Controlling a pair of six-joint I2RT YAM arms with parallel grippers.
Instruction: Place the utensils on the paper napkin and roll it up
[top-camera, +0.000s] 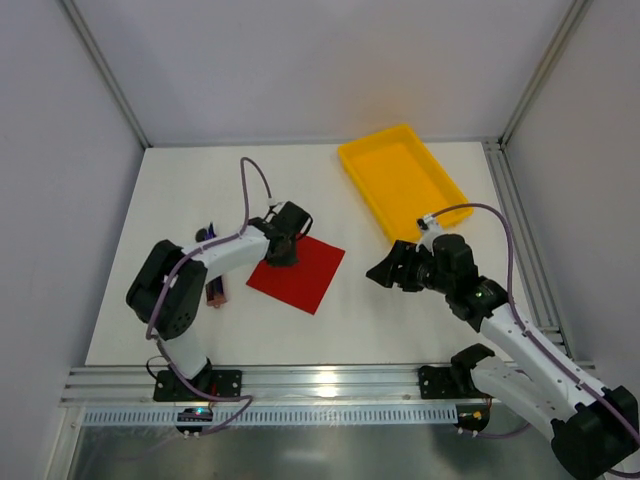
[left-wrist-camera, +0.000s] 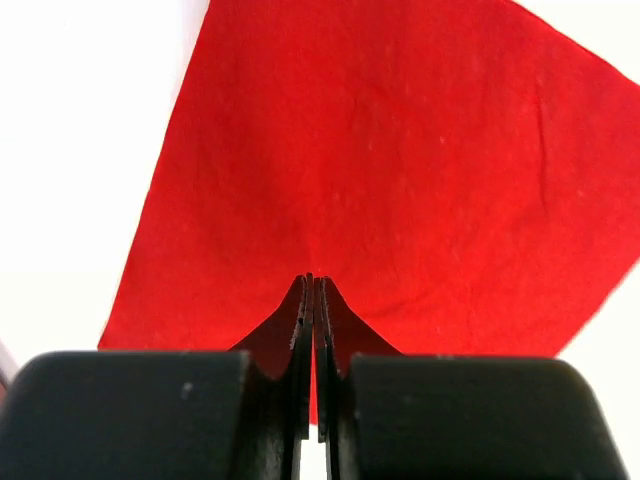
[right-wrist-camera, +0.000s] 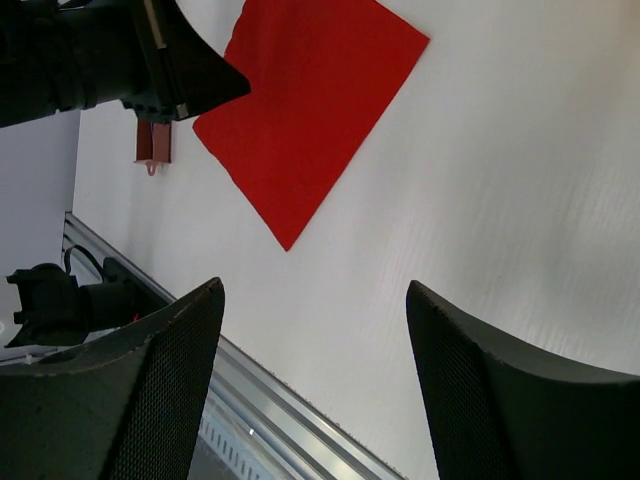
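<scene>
The paper napkin (top-camera: 300, 272) lies flat on the white table as a red square turned like a diamond; it also shows in the left wrist view (left-wrist-camera: 400, 170) and the right wrist view (right-wrist-camera: 310, 100). My left gripper (top-camera: 281, 250) is shut, with its tips (left-wrist-camera: 314, 280) a little above the napkin just inside its upper-left edge, and faint creases show on the napkin. My right gripper (top-camera: 385, 270) is open and empty above bare table right of the napkin (right-wrist-camera: 315, 290). A blue-purple utensil end (top-camera: 208, 233) peeks out behind the left arm. The black utensil is mostly hidden.
A yellow tray (top-camera: 372, 178) stands at the back right. A small brownish-red block (top-camera: 215, 292) lies left of the napkin beside the left arm, and also shows in the right wrist view (right-wrist-camera: 152, 145). The table's metal front rail (top-camera: 320, 380) runs along the near edge.
</scene>
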